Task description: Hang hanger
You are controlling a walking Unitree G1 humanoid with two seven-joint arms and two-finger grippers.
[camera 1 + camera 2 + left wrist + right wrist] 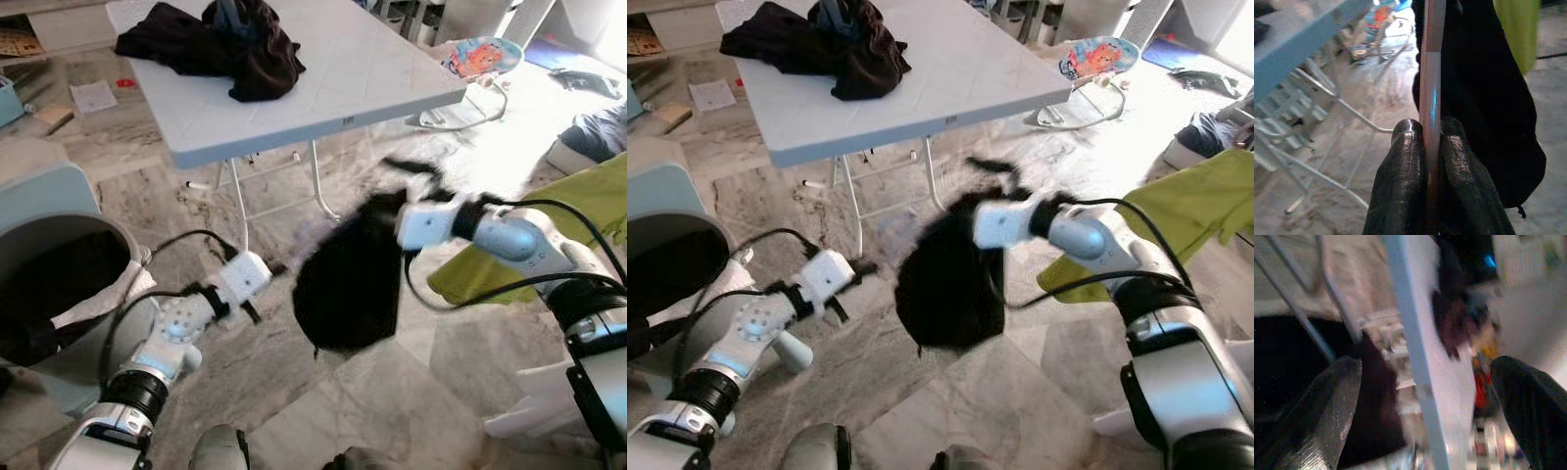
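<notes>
My left gripper (pixel 1426 128) is shut on a thin pale pink hanger bar (pixel 1431 73). The bar runs up from between the fingers. A black garment (pixel 348 279) hangs low over the marble floor, just right of the left gripper (pixel 266 286), and shows blurred. My right gripper (pixel 397 186) sits at the garment's upper right edge. In the right wrist view its fingers (pixel 1327 406) stand wide apart and open, with the dark cloth beside one of them. I cannot tell whether they touch the garment.
A white folding table (pixel 382 88) stands just ahead with a heap of dark clothes (pixel 225 44) on it, its metal legs (pixel 240 211) near the garment. A grey round-mouthed tub (pixel 59 274) is at my left, green cloth (pixel 578 211) at my right, a baby bouncer (pixel 480 59) beyond.
</notes>
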